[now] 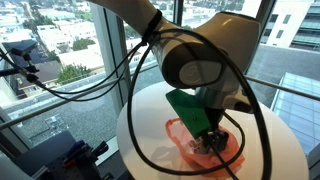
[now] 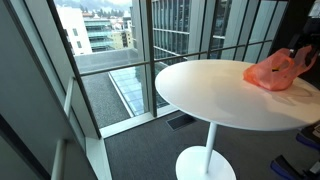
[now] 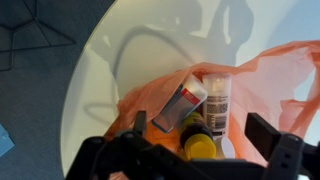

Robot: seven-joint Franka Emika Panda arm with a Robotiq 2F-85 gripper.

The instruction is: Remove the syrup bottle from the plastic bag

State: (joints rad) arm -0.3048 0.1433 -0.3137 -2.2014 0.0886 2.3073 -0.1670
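Lettering on the yellow-capped syrup bottle (image 3: 198,147), visible only in the wrist view inside the orange plastic bag (image 3: 272,78), is illegible; the black gripper (image 3: 202,130) has its jaws spread wide, empty.

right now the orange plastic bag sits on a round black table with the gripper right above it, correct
Not quite: the table is white, not black, as both exterior views show. The rest stands: the orange plastic bag sits on the round table with the gripper right above it.
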